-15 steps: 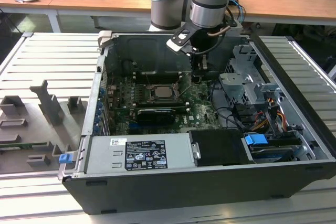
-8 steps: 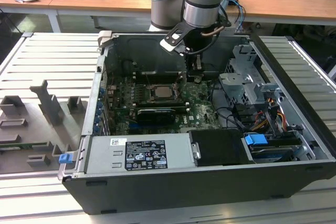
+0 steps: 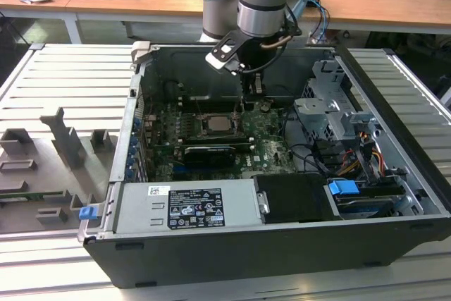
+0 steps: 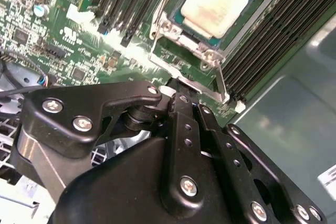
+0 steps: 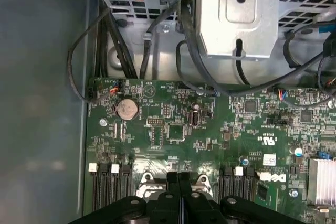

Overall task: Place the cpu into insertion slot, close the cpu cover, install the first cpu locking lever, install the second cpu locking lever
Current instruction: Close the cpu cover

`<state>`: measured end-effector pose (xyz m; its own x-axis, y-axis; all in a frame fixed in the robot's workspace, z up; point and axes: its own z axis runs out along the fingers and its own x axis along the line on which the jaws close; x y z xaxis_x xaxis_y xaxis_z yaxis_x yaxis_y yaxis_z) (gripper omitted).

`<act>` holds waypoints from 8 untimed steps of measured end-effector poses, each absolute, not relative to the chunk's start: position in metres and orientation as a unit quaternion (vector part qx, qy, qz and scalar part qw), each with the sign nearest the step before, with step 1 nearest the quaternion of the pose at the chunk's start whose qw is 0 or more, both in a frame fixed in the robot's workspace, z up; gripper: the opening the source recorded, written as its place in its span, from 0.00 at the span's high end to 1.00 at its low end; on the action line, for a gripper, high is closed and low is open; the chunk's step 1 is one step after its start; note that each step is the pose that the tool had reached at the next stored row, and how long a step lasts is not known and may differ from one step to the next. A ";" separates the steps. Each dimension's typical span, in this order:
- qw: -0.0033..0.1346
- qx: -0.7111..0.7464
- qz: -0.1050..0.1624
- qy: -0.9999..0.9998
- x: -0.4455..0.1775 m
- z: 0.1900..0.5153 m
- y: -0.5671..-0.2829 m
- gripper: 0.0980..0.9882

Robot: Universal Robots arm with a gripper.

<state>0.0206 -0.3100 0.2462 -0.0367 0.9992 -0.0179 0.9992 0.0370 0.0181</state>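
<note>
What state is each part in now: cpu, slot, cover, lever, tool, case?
cpu: seated, face up.
insertion slot: filled by the cpu.
cpu cover: appears down, framing the cpu.
lever: thin rod beside the socket; latched or not, cannot tell.
tool: shut, tips down at the socket's edge by the lever.
case: open, side panel off.

The second wrist view's edge crops the cpu (image 4: 215,3). In the first wrist view the gripper (image 5: 178,178) covers most of the insertion slot (image 5: 143,182).
</note>
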 end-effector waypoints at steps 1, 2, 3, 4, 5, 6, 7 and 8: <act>0.013 0.694 0.000 0.720 0.018 0.246 -0.310 0.99; 0.013 0.694 0.000 0.720 0.014 0.246 -0.310 0.99; 0.013 0.694 0.000 0.720 0.011 0.245 -0.310 0.99; 0.013 0.694 0.000 0.720 0.008 0.245 -0.310 0.99; 0.013 0.694 0.001 0.720 0.006 0.244 -0.310 0.99; 0.013 0.694 0.001 0.720 0.005 0.243 -0.310 0.99; 0.013 0.694 0.001 0.720 0.004 0.242 -0.310 0.99; 0.013 0.694 0.001 0.720 0.002 0.240 -0.310 0.99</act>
<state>0.0023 -0.3100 0.2398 -0.0366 0.9992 -0.0182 0.9991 0.0370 0.0189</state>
